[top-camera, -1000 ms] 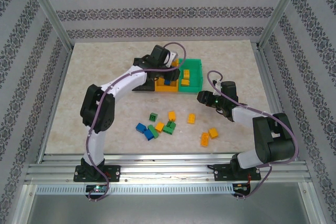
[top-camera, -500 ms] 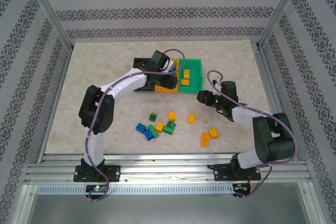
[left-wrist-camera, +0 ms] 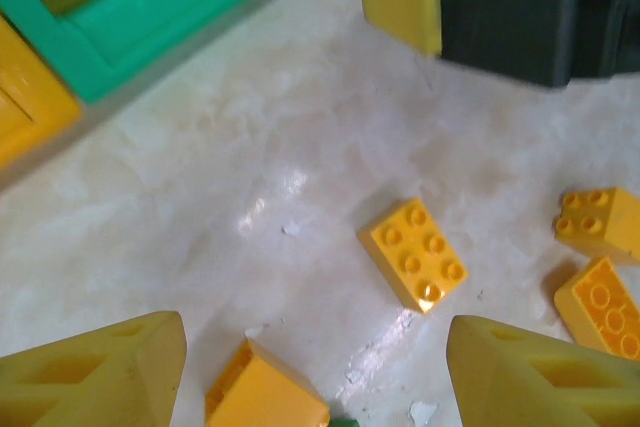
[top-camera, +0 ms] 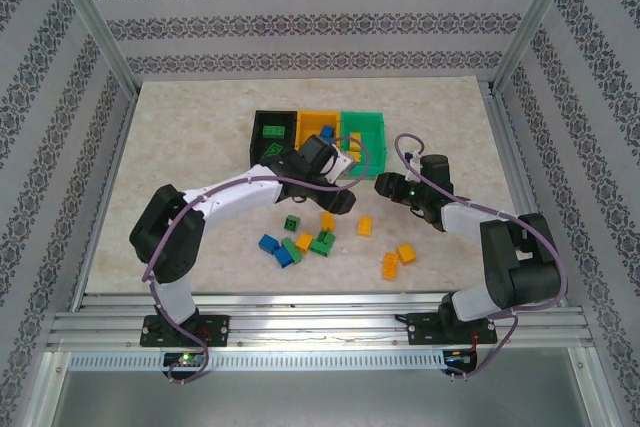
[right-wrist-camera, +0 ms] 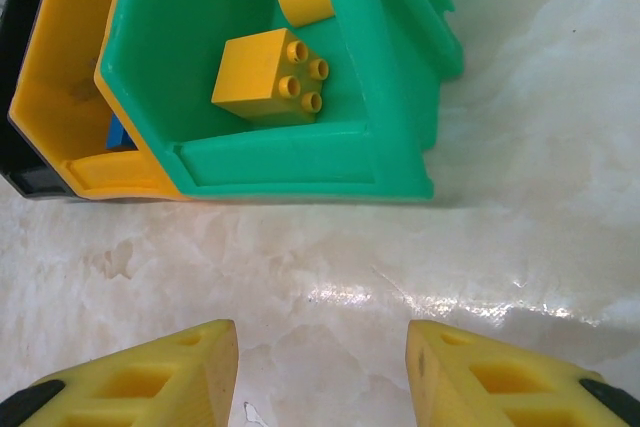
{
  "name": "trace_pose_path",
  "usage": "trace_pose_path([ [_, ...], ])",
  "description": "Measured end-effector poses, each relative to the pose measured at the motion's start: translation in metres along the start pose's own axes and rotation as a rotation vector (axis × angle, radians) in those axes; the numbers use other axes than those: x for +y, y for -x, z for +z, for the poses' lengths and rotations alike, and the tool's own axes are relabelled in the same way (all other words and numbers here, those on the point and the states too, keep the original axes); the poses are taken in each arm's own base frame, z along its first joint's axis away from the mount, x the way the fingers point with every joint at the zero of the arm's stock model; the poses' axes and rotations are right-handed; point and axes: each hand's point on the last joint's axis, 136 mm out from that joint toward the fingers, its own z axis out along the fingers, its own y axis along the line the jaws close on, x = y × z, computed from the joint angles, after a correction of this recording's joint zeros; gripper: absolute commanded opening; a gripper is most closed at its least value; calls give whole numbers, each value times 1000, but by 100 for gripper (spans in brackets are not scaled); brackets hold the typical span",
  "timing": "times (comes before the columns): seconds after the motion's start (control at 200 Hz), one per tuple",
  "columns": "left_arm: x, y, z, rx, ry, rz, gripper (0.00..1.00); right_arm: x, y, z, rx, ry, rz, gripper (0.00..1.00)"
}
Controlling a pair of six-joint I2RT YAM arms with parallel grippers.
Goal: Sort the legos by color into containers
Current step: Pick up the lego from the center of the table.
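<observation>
showing green bin [right-wrist-camera: 400, 162] cut off; left claw [left-wrist-camera: 315, 357], right claw [right-wrist-camera: 318, 347] wide, empty.

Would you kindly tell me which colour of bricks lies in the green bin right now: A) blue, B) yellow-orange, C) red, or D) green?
B: the right wrist view looks into the green bin and shows two yellow-orange bricks on its floor, with no brick of another colour visible in it.

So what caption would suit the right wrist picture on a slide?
Right gripper, open, faces the green bin, which holds two yellow bricks.
</observation>
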Motion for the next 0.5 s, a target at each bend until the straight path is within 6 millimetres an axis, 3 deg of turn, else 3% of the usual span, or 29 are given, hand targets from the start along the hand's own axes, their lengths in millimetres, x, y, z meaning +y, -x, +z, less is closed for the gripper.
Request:
trace_pose_path([
  [0.305,10,-37,11,86,24,-29,70,0,0,0,0,0,0,48],
  [0.5,7,-59,18,141,36,-72,71,1,-1,0,4,7,0,48],
])
